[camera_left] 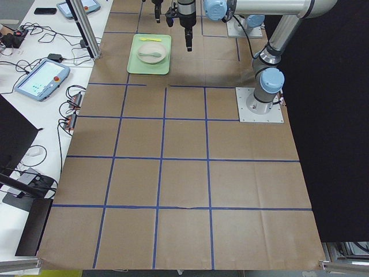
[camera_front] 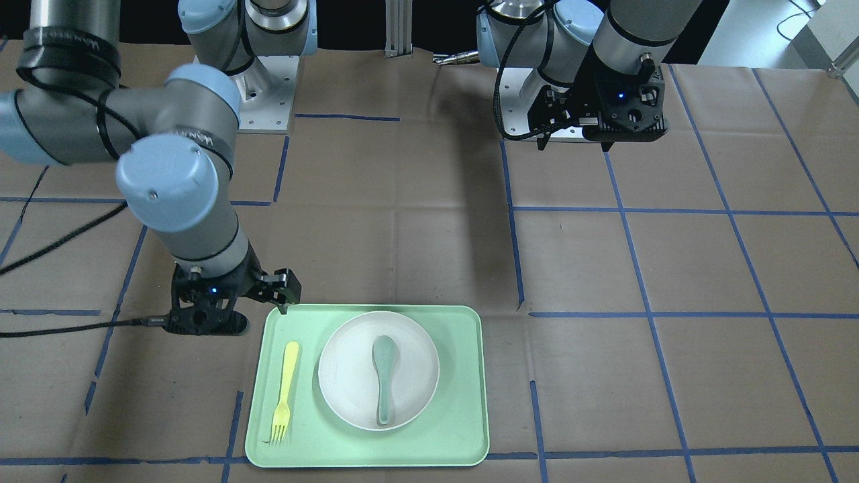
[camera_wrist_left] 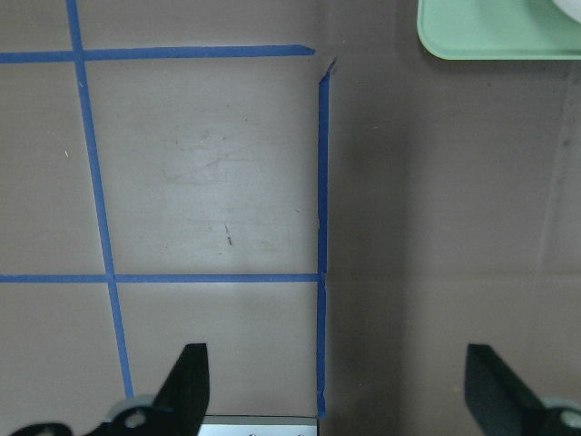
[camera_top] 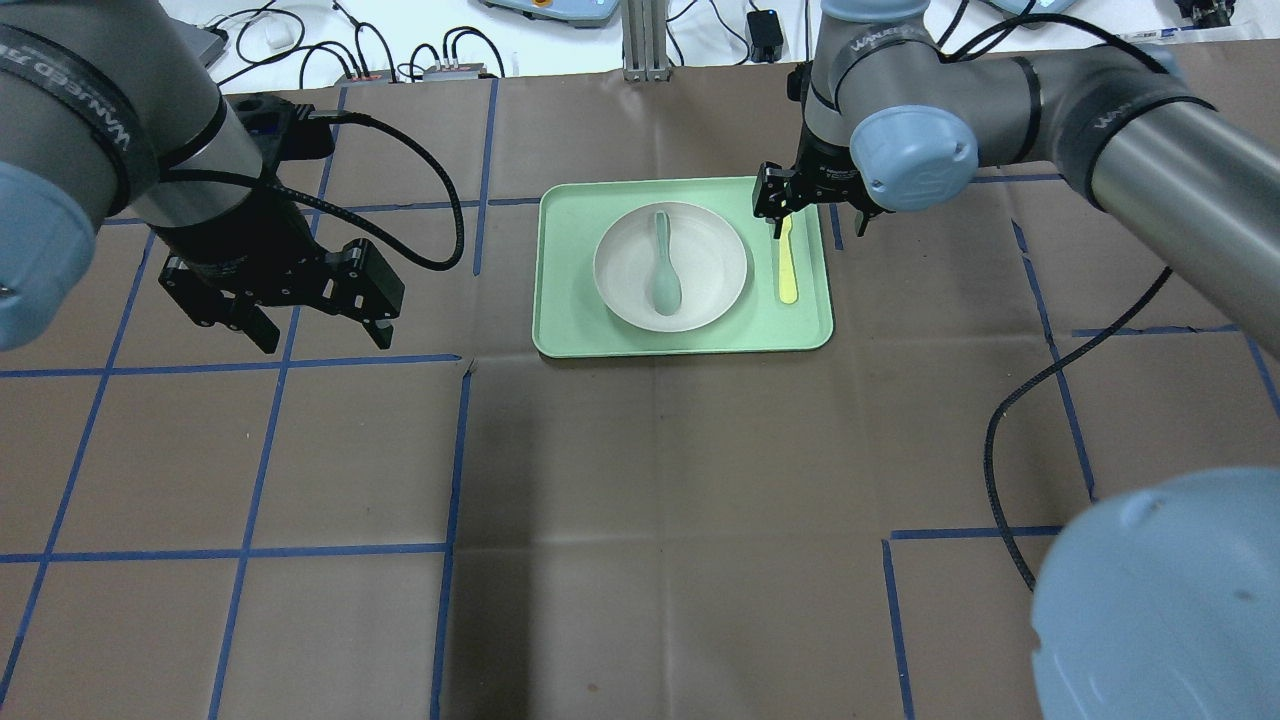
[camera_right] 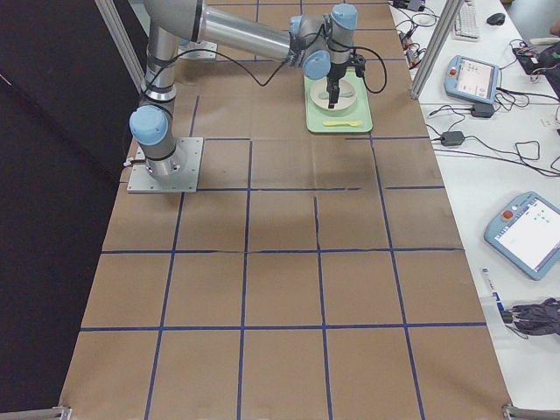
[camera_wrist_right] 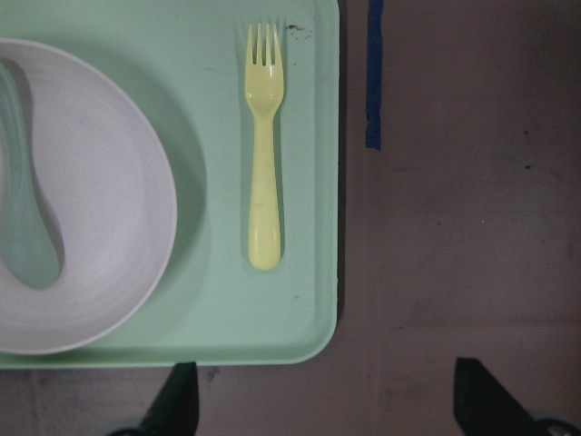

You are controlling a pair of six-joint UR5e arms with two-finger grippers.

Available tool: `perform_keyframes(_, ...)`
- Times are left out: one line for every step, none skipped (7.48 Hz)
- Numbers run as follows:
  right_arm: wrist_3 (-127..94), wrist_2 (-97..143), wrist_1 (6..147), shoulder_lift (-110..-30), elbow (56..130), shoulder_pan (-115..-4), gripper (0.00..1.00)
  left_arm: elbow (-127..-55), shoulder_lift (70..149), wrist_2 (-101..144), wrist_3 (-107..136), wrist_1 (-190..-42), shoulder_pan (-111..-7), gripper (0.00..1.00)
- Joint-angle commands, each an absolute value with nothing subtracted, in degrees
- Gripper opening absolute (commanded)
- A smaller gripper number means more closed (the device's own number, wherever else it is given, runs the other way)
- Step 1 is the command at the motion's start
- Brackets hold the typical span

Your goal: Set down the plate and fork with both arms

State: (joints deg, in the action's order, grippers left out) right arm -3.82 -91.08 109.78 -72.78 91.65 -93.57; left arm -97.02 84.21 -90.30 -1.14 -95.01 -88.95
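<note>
The right end effector (camera_wrist_right: 327, 398) hovers spread, fork (camera_wrist_right: 263, 163) just ahead of it, plate (camera_wrist_right: 109, 200) beside; the left end effector (camera_top: 326, 338), also spread, hangs over the counter (camera_top: 640, 480).

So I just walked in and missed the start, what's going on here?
A plate and a fork are in place on the tray, and nothing is held now. The right gripper hovers above the fork's side of the tray, jaws open. The fork lies on the tray beside the plate, which has a spoon in it. The left gripper hangs over the bare table, off to the side of the tray, jaws open.
</note>
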Motion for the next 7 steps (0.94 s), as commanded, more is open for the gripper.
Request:
perform_keyframes(-0.54,-90.70,100.35,-84.59,95.88,-90.54,1.00,-97.12,84.03,-90.35,-1.14,-95.01,-88.95,1.00)
perform_keyframes(-0.88,-90.88,94.19,-88.12,95.28,-91.05,1.00,-97.12,83.85,-90.35,-1.14,-95.10,-88.95,1.00)
perform_keyframes(-0.97,-91.05,91.70,-90.94,95.19,-90.97,1.00,-97.12,83.67,-90.35,-1.23,-95.10,-88.95,1.00)
perform_keyframes(-0.71,-91.05,91.32,-92.71,94.92,-90.71,1.00,-96.95,83.50,-90.44,-1.32,-95.01,-88.95,1.00)
perform_keyframes(-0.70,-91.14,91.06,-92.20,92.83,-90.70,1.00,-97.12,83.41,-90.44,-1.41,-95.10,-88.95,1.00)
perform_keyframes(-0.79,-90.71,89.23,-90.89,90.90,-90.79,1.00,-97.12,82.89,-90.44,-1.49,-95.10,-88.95,1.00)
perform_keyframes(-0.88,-90.70,88.86,-89.40,89.66,-90.88,1.00,-97.12,83.84,-90.27,-1.15,-95.10,-88.95,1.00)
